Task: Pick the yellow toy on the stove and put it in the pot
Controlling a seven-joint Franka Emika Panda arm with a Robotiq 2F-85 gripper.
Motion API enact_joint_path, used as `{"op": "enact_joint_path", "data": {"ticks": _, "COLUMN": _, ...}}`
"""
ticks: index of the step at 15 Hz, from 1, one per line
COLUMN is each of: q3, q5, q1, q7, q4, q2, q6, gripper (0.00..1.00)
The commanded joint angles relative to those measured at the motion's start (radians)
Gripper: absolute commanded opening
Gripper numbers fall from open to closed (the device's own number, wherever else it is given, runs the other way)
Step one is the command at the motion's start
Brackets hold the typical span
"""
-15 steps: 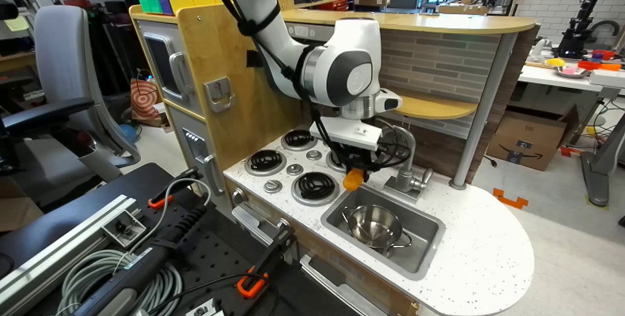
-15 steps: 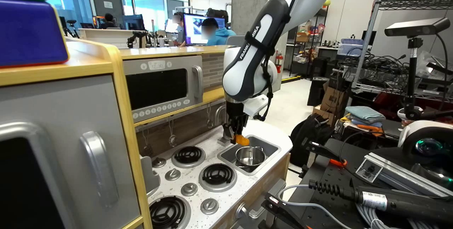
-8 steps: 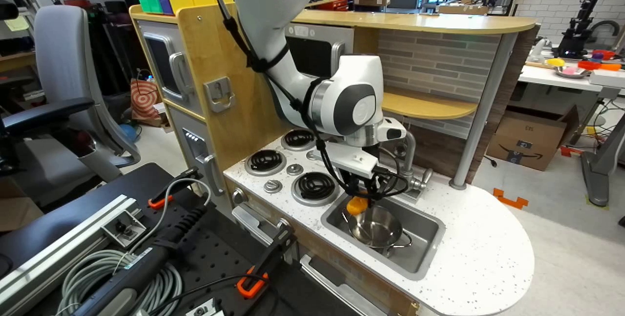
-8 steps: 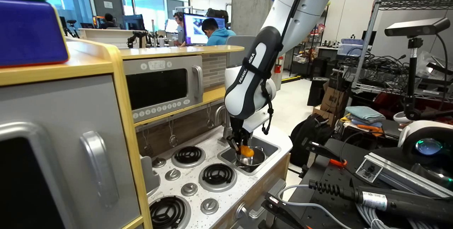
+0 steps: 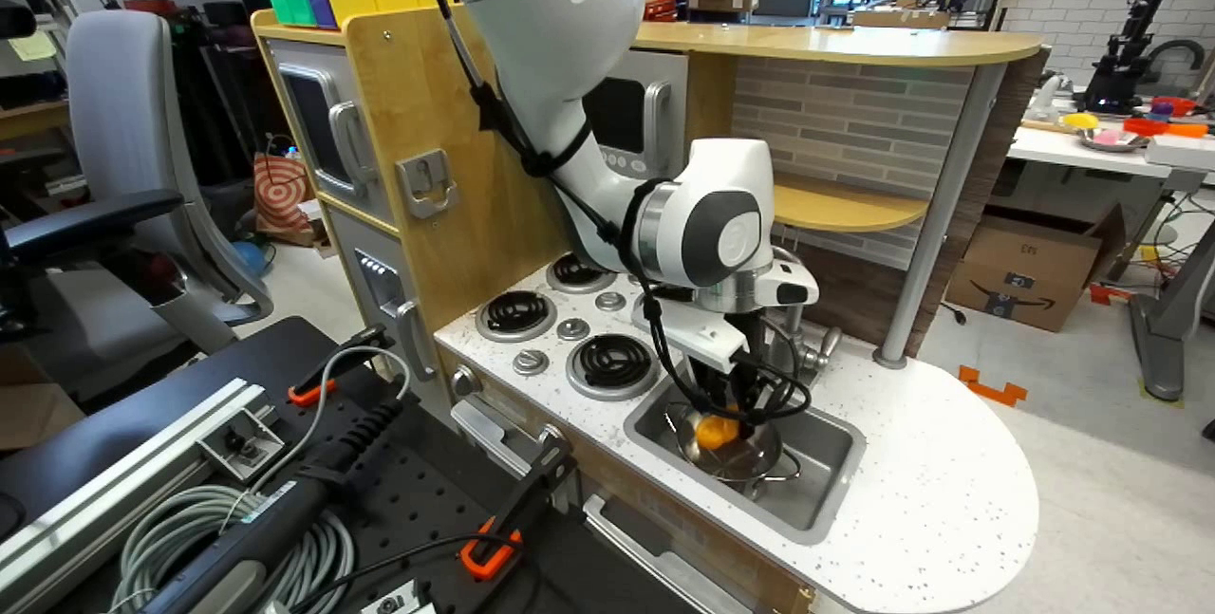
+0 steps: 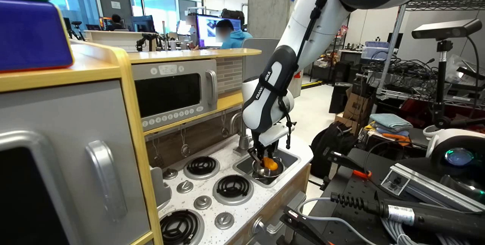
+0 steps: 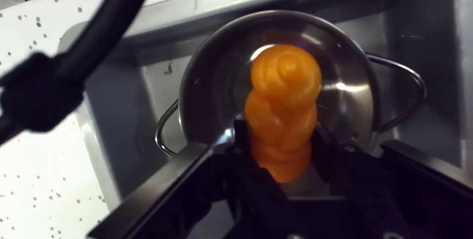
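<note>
In the wrist view, your yellow toy (image 7: 282,109) looks like smooth, glossy plastic. The pot (image 7: 214,84) is polished metal, glinting at its three o'clock; the sink (image 7: 122,120) looks like duller metal. Your fingers (image 7: 325,156) look matt, the speckled desk (image 7: 40,157) smooth.

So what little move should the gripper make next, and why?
Probably ease the fingers open: they're closed on the yellow toy, and every view shows it at the mouth of the pot. Go gently, since its clearance from the bottom is unclear.
</note>
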Motion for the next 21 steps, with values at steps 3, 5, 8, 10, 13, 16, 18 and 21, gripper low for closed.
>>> {"op": "enact_joint_path", "data": {"ticks": 3, "q3": -0.017, "q5": 0.029, "q1": 0.04, "q7": 0.06, "q4": 0.076, "q2": 0.057, "q6": -0.024, "gripper": 0.69}}
{"op": "enact_joint_path", "data": {"ticks": 5, "q3": -0.009, "q5": 0.022, "q1": 0.051, "q7": 0.046, "q4": 0.051, "q2": 0.031, "q6": -0.025, "gripper": 0.73}}
{"op": "enact_joint_path", "data": {"ticks": 8, "q3": -0.009, "q5": 0.009, "q1": 0.075, "q7": 0.028, "q4": 0.004, "q2": -0.007, "q6": -0.012, "gripper": 0.94}}
{"op": "enact_joint_path", "data": {"ticks": 10, "q3": -0.009, "q5": -0.018, "q1": 0.083, "q7": -0.031, "q4": -0.039, "q2": -0.05, "q6": -0.064, "gripper": 1.0}}
{"op": "enact_joint_path", "data": {"ticks": 13, "q3": 0.002, "q5": -0.057, "q1": 0.071, "q7": -0.168, "q4": -0.135, "q2": -0.142, "q6": -0.138, "gripper": 1.0}}
{"op": "enact_joint_path", "data": {"ticks": 16, "q3": 0.0, "q5": -0.13, "q1": 0.061, "q7": -0.292, "q4": -0.258, "q2": -0.258, "q6": -0.191, "gripper": 1.0}}
{"op": "enact_joint_path", "data": {"ticks": 18, "q3": 0.018, "q5": -0.172, "q1": 0.024, "q7": -0.405, "q4": -0.336, "q2": -0.343, "q6": -0.181, "gripper": 1.0}}
{"op": "enact_joint_path", "data": {"ticks": 21, "q3": 0.015, "q5": -0.18, "q1": 0.022, "q7": -0.413, "q4": -0.287, "q2": -0.3, "q6": -0.173, "gripper": 1.0}}
